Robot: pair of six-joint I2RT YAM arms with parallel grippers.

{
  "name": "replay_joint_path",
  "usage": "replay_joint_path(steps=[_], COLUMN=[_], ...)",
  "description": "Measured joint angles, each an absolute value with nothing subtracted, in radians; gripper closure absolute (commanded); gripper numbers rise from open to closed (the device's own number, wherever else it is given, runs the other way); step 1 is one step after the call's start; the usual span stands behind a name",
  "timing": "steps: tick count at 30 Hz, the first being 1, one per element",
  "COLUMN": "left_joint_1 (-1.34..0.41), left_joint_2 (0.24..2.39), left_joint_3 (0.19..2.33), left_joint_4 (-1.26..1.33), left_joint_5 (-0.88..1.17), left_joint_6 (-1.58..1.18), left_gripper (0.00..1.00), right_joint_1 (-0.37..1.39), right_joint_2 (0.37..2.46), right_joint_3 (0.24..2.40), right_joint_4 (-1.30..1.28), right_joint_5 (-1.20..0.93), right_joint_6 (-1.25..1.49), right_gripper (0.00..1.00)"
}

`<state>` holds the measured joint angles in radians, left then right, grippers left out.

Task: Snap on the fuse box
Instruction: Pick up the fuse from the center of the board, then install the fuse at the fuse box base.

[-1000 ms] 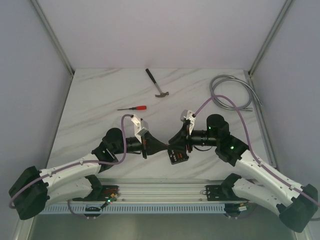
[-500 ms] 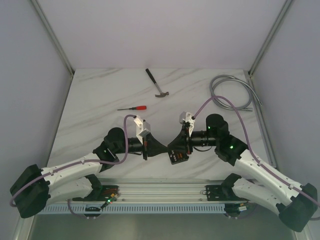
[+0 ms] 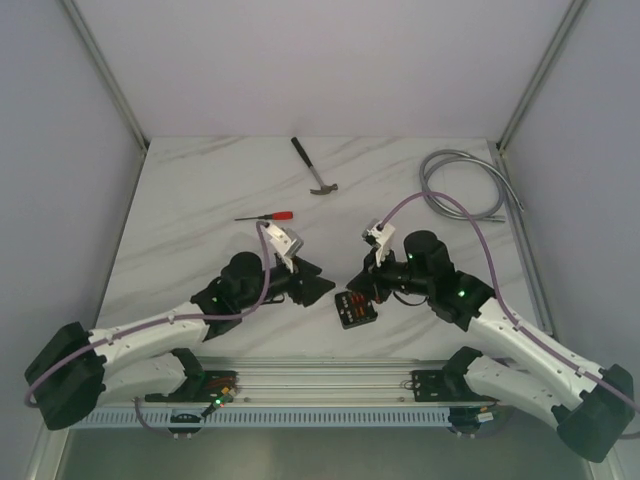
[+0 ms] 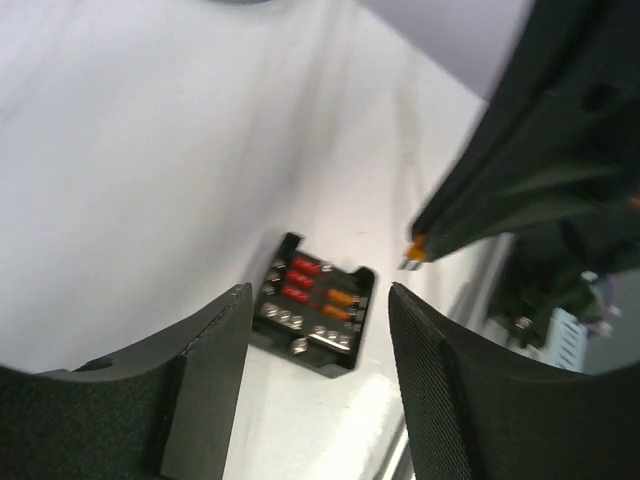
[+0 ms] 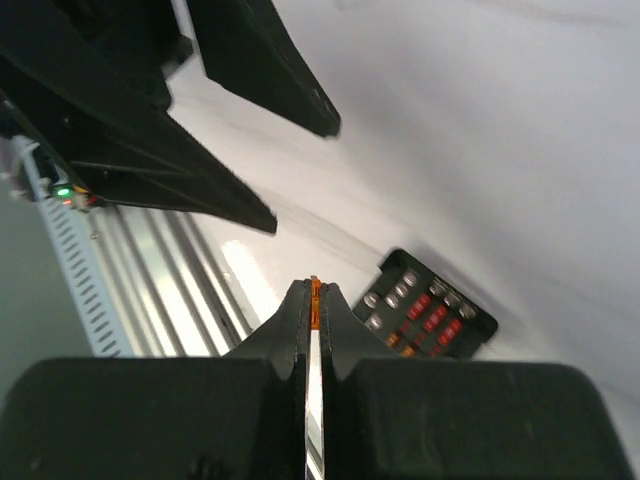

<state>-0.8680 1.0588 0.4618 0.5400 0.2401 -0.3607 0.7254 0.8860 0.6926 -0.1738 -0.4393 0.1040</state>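
Status of my 2 hands and the work area:

1. My left hand [image 3: 325, 280] is released. Its 2 fingers [image 4: 205, 370] stand well apart and nothing sits between them. It hangs above the bench [image 3: 200, 200], left of centre, with its tips pointing toward my right hand.

2. My right hand [image 5: 312, 310] is clenched. Its 2 fingers meet flat against each other and pinch a small orange fuse [image 4: 415, 250], whose end shows just past the fingertips. This hand hangs above the bench, right of centre, facing my left hand; the 2 hands are near each other but do not touch.

3. The fuse box [image 3: 356, 309] lies flat on the bench, close to the near edge, below the gap between my hands and slightly toward the right one. Neither hand touches it. Its top is open: 1 row of red fuses and 1 row of orange fuses sit in the inner slots, with silver terminals along both sides. In the left wrist view it appears in the gap between my open fingers.

4. Other items on the bench, all well apart from the fuse box: a hammer [image 3: 315, 168] near the far edge, a red-handled screwdriver [image 3: 265, 216] closer in, and a looped grey hose [image 3: 465, 185] at the far right.
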Motion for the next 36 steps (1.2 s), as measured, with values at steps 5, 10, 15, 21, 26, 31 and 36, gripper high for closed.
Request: replay_joint_path(steps=[5,10,15,21,26,31,36], left_joint_1=[-0.890,-0.941,-0.964,-0.986,-0.997,-1.003,-1.003], left_joint_2=[1.195,1.341,1.423,1.520,1.544,1.563,1.588], left_joint_3=[0.532,0.628,0.672,0.702,0.710,0.729,0.743], left_joint_4=[0.437,0.336,0.299,0.274,0.262,0.260,0.246], left_joint_5=[0.044,-0.099,-0.154,-0.155,-0.142,-0.131,-0.131], left_joint_6=[-0.382,-0.389,-0.392,-0.392,-0.392,-0.392,-0.392], left_gripper=[0.38,0.45,0.57,0.62,0.62,0.63,0.65], right_joint_1=[0.725,0.725,0.725,0.725,0.725,0.725,0.727], right_joint_2=[0.903,0.898,0.878,0.879,0.897,0.923,0.938], right_joint_3=[0.693,0.690,0.672,0.662,0.662,0.661,0.661], right_joint_4=[-0.255,-0.298,-0.316,-0.327,-0.326,-0.325,-0.324], right_joint_5=[-0.288,-0.170,-0.114,-0.085,-0.080,-0.080,-0.080], right_joint_6=[0.163,0.227,0.263,0.277,0.280,0.281,0.281], right_gripper=[1.00,1.00,1.00,1.00,1.00,1.00,1.00])
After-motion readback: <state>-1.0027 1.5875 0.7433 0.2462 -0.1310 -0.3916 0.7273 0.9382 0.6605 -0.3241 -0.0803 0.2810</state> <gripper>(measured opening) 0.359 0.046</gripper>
